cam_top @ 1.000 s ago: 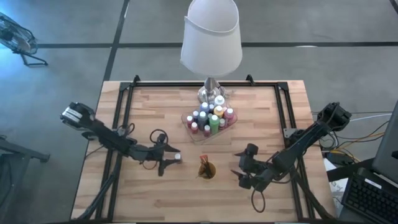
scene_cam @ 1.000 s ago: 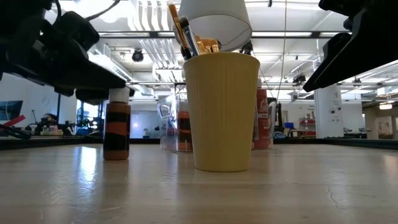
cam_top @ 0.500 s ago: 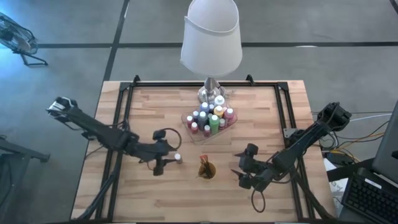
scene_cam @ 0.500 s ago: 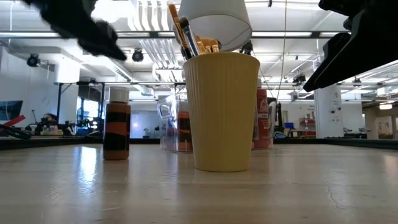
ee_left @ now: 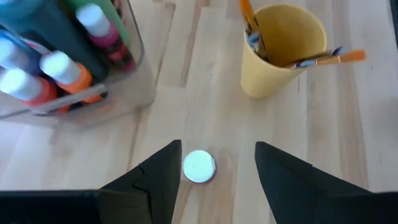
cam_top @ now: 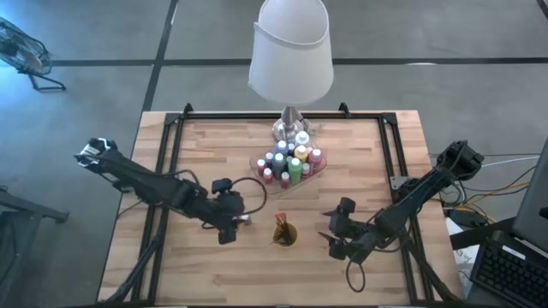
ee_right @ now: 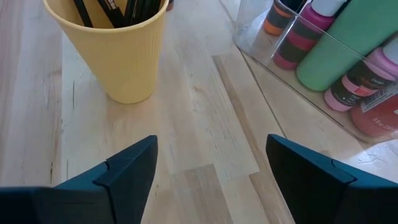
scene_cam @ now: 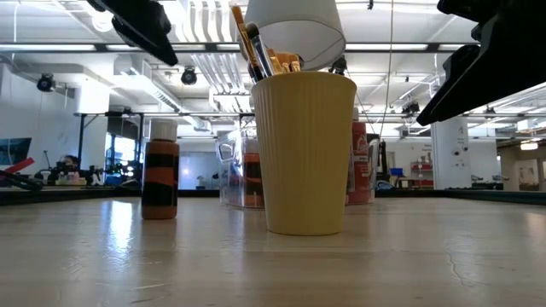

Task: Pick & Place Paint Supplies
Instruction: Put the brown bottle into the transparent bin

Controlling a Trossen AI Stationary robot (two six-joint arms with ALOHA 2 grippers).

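Near the worktop's centre, the left gripper [ee_left: 214,171] hovers spread open, empty, above a lone paint bottle [ee_left: 199,167]; right gripper [ee_right: 211,163] open, empty.

from the left wrist we see only the lone bottle [ee_left: 199,167] by its white cap; the tray [ee_left: 134,93] at ten o'clock is cut off.

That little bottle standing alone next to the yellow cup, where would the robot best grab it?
Probably by its round white cap or the neck just under it, coming straight down. The lone bottle stands upright on the table, clear of the cup and the tray, and the left gripper already hangs open above it with a finger on each side.
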